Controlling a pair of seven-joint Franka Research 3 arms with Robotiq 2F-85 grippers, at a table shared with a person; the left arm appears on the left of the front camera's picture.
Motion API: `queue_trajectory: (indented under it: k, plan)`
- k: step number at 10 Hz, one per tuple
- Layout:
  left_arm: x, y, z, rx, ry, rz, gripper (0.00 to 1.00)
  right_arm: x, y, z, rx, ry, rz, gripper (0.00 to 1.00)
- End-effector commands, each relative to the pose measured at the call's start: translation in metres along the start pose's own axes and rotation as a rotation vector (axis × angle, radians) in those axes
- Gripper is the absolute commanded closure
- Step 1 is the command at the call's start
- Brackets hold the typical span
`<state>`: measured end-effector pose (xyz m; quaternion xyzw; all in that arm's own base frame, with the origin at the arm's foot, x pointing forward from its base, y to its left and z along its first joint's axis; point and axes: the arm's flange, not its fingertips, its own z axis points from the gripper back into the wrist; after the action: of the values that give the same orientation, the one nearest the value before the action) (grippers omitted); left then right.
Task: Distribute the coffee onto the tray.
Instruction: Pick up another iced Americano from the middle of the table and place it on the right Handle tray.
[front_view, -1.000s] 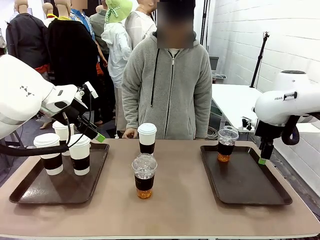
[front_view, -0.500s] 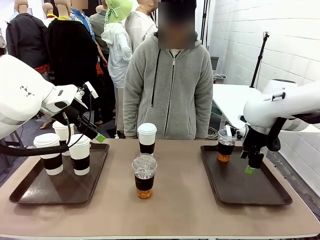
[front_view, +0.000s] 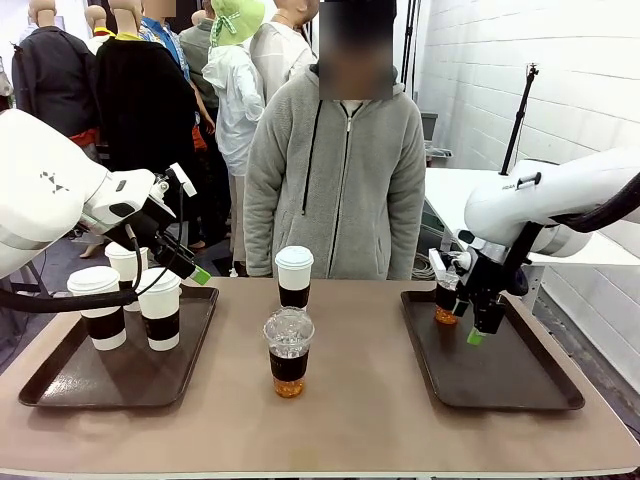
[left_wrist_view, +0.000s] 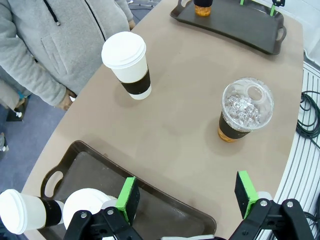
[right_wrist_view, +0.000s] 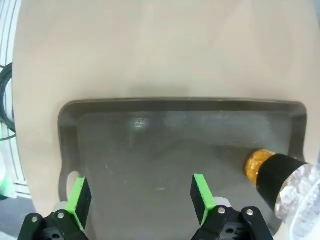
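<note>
Coffee first: one iced cup (front_view: 445, 304) stands in the far-left corner of the right tray (front_view: 505, 385). A second iced cup (front_view: 288, 352) and a paper cup (front_view: 293, 277) wait mid-table between the trays, and three paper cups (front_view: 160, 307) sit on the left tray (front_view: 60, 385). Over the last second my right gripper (right_wrist_view: 141, 195) swung in from that tray's right rim to just beside its iced cup, fingers spread wide, holding nothing. My left gripper (left_wrist_view: 187, 195) hasn't moved above the left tray, equally wide and empty. Most of the right tray lies bare
</note>
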<state>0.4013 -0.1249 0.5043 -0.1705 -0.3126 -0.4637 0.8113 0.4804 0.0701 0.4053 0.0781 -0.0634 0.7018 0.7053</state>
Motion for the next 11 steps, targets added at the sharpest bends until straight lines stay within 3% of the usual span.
queue_trajectory:
  k: [1,7,9,11]
  plan:
    - [-0.003,0.004,-0.002,-0.017,-0.025,-0.017,0.0,-0.004,0.003,0.001,0.005,0.003,-0.016,0.0]
    - [-0.003,0.004,-0.002,-0.017,-0.025,-0.017,0.0,-0.004,0.0,0.001,-0.001,0.005,-0.01,0.0]
    - [-0.003,0.004,-0.002,-0.017,-0.025,-0.017,0.0,0.016,-0.01,-0.016,0.036,0.061,0.033,0.0]
    - [-0.003,0.004,-0.002,-0.017,-0.025,-0.017,0.0,0.034,-0.013,-0.031,0.064,0.018,0.081,0.0]
